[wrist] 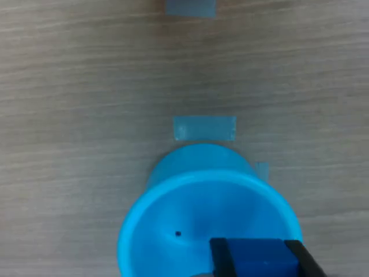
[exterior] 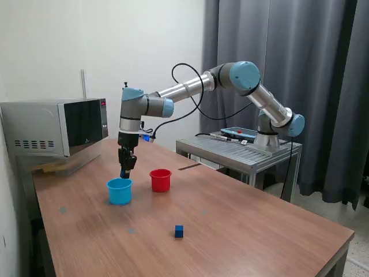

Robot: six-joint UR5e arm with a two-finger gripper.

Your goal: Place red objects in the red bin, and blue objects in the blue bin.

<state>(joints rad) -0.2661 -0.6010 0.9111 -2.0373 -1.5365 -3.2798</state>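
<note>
My gripper (exterior: 125, 172) hangs just above the light blue cup (exterior: 119, 191) and is shut on a dark blue cube (wrist: 256, 258). In the wrist view the cube sits between two black fingers (wrist: 219, 258) over the open mouth of the blue cup (wrist: 190, 219), whose inside looks empty. The red cup (exterior: 160, 180) stands just to the exterior view's right of the blue cup. A second dark blue cube (exterior: 179, 231) lies on the table nearer the front edge. No red cubes are in view; the red cup's inside is hidden.
A microwave (exterior: 55, 127) stands beside the wooden table (exterior: 242, 231) at the exterior view's left. The arm's base sits on a grey metal stand (exterior: 242, 151) behind the table. Pale blue tape marks (wrist: 204, 128) lie on the wood near the blue cup.
</note>
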